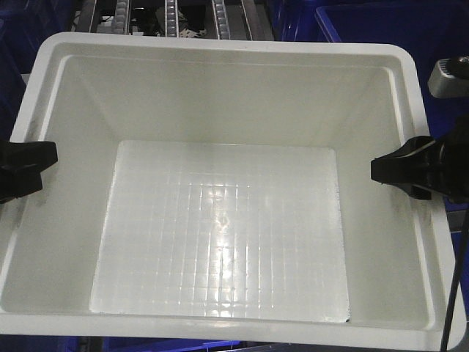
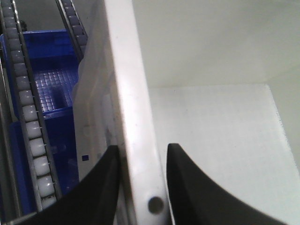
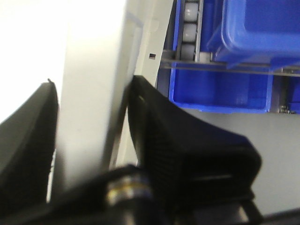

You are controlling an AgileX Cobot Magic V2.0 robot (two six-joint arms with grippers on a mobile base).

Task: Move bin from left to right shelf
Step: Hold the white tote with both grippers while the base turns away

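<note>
so the white bin (image 1: 220,42) fills pretty much the whole front view, sitting between both arms in front of the roller rails (image 1: 172,15) and blue totes (image 1: 366,29), with the left gripper (image 2: 143,149) clenched on its left rim and the right gripper (image 3: 92,82) pinching the right rim the same way

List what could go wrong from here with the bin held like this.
1. The left gripper and right gripper each pinch only the rim of the bin, one on each side. If the arms move out of step, the rim may slip from the jaws or the bin may tilt.
2. Close by sit blue totes and roller tracks. A wide swing might knock the bin into them.
</note>
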